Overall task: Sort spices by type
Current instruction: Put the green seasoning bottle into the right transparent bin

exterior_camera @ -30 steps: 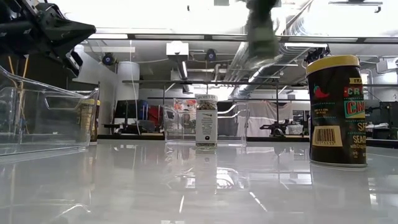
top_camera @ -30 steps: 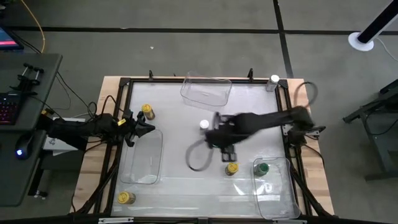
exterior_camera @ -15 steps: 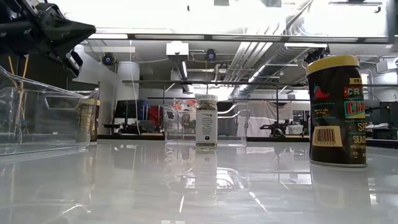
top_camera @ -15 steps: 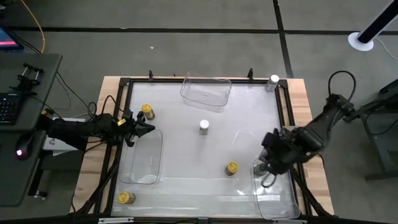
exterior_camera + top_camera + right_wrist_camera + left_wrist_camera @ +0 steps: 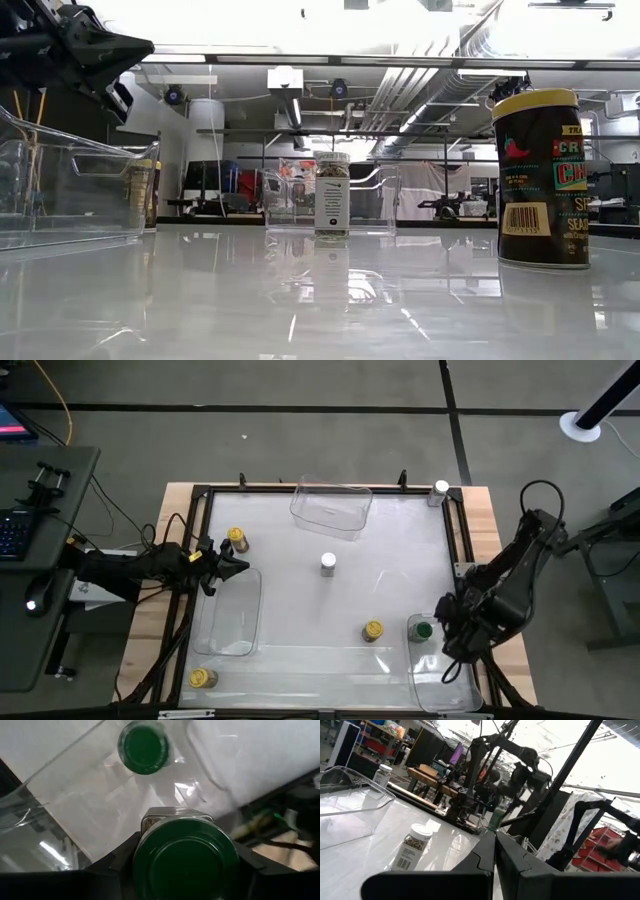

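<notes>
My right gripper [image 5: 457, 648] hangs over the clear bin [image 5: 440, 678] at the table's near right corner, shut on a green-lidded spice jar [image 5: 185, 856]. A second green-lidded jar [image 5: 424, 630] [image 5: 145, 748] stands upright on the floor of that bin. Yellow-lidded jars stand on the table at the left far side [image 5: 237, 538], the near left corner [image 5: 203, 677] and right of centre [image 5: 373, 630]. White-lidded jars stand at centre [image 5: 328, 563] and at the far right corner [image 5: 441, 490]. My left gripper [image 5: 228, 565] waits shut at the left edge, touching nothing. My right gripper pinches the green-lidded jar by its body just under the lid [image 5: 150, 822], one dark finger [image 5: 122, 857] on either side. The fingers point down from above. The jar is upright over the bin; whether its base touches the bin floor, I cannot tell.
An empty clear bin [image 5: 332, 508] lies at the far edge and another [image 5: 230, 610] near the left arm. In the low view the yellow-lidded jar [image 5: 545, 180] stands close at right and the white-lidded jar [image 5: 331, 193] at centre. A black frame rims the table [image 5: 300, 590].
My right arm has swung from the table's centre toward the right and near edge, carrying the green-lidded jar, and now stands over the near right bin beside the other green-lidded jar. The left arm has kept still.
</notes>
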`<state>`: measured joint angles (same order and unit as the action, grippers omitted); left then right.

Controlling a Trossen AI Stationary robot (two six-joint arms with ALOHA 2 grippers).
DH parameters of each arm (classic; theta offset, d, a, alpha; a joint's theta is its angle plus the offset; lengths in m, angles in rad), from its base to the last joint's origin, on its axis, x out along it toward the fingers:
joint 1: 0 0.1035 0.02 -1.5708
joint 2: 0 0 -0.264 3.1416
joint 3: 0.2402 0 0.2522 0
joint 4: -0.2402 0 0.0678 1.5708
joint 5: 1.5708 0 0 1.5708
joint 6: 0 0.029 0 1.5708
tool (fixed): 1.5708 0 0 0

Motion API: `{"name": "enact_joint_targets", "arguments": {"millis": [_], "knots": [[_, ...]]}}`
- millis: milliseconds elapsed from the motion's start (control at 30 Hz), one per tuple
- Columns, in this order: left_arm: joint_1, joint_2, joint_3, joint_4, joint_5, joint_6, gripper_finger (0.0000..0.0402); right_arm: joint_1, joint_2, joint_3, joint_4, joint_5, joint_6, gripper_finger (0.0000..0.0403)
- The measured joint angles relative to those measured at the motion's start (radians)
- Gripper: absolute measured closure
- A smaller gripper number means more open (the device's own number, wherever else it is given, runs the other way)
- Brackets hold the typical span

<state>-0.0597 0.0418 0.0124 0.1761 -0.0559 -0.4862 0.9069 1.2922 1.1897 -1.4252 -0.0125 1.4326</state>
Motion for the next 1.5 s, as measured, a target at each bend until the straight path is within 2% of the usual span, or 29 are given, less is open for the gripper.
{"name": "enact_joint_targets", "arguments": {"millis": [200,367,533,733,967,1267,1500], "knots": [[0.000,0.000,0.000,0.000,0.000,0.000,0.0401,0.004,0.001,-0.171,0.194,-0.006,-0.007,0.0208],[0.000,0.000,0.000,0.000,0.000,0.000,0.0401,0.004,0.001,-0.224,0.221,0.032,-0.026,0.0208],[0.000,0.000,0.000,0.000,0.000,0.000,0.0401,0.003,0.001,-0.224,0.235,0.112,-0.083,0.0208],[0.000,0.000,0.000,0.000,0.000,0.000,0.0401,0.003,0.001,-0.223,0.256,0.124,-0.132,0.0208],[0.000,0.000,0.000,0.000,0.000,0.000,0.0401,0.003,0.001,-0.222,0.264,0.202,-0.195,0.0208],[0.000,0.000,0.000,0.000,0.000,0.000,0.0401,0.003,0.001,-0.222,0.271,0.208,-0.467,0.0208],[0.000,0.000,0.000,0.000,0.000,0.000,0.0401,0.003,0.004,-0.222,0.265,0.207,-0.395,0.0208]]}}
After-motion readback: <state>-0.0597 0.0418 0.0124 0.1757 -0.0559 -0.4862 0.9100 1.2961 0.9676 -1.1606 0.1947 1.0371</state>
